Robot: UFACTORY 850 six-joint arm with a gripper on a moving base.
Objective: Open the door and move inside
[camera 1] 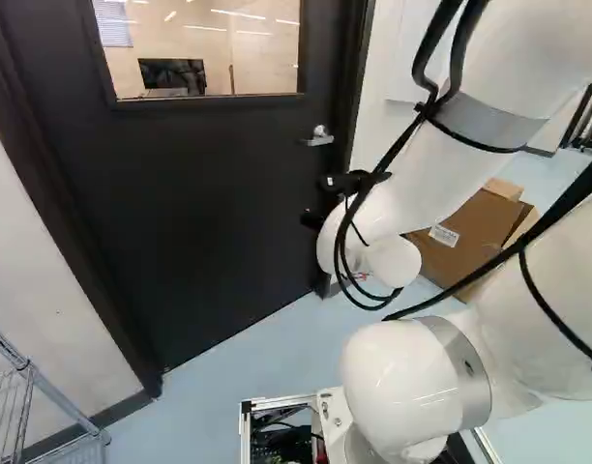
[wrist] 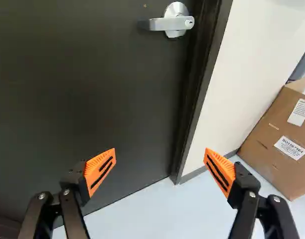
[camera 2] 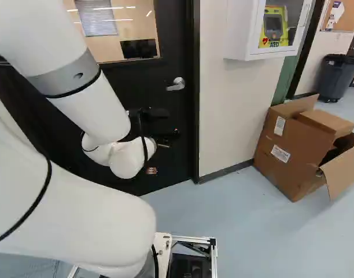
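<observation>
While one black door (camera 1: pixel 209 193) stands shut within one frame (camera 2: pixel 196 127), floor (camera 2: pixel 240 231) runs from its foot to one large carton (camera 2: pixel 292 147); my gripper (camera 2: pixel 170 123) spreads two fingers wide, one lever handle (wrist: pixel 165 24) ahead, touching neither.

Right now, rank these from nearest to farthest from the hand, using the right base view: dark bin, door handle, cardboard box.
1. Door handle, on the door, just above the hand.
2. Cardboard box, right of the door.
3. Dark bin, far back at the right.
</observation>
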